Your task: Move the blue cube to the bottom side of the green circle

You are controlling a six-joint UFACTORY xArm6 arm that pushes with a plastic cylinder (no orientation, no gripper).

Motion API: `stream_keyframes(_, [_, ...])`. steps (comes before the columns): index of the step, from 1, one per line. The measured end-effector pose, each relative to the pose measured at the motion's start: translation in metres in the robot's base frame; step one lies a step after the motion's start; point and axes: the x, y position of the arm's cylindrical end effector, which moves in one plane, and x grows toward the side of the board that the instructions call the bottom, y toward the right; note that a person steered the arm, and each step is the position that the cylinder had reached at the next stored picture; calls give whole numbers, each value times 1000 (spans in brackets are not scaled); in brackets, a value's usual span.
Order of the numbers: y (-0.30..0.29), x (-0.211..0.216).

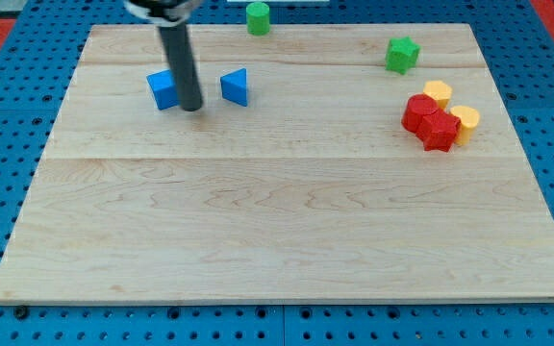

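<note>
The blue cube (163,89) lies on the wooden board near the view's top left. My tip (191,108) stands right against the cube's right side, between it and a blue triangular block (235,86). The green circle (258,17), a short green cylinder, stands at the view's top edge, just beyond the board's top rim, up and to the right of the cube.
A green star block (402,54) lies at the upper right. Below it a cluster of two red blocks (428,120) and two yellow blocks (451,107) sits near the right side. The wooden board (277,231) rests on a blue pegboard.
</note>
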Motion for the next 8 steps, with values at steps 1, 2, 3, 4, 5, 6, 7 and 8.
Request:
stream_keyframes(1, [37,-37])
stream_keyframes(2, [67,-65])
stream_keyframes(3, [50,-64])
stream_keyframes(4, [19,-36])
stream_keyframes(5, [-66,14])
stream_keyframes(6, [-146,2])
stream_keyframes(7, [-153,-18])
stream_keyframes(8, [-72,-18])
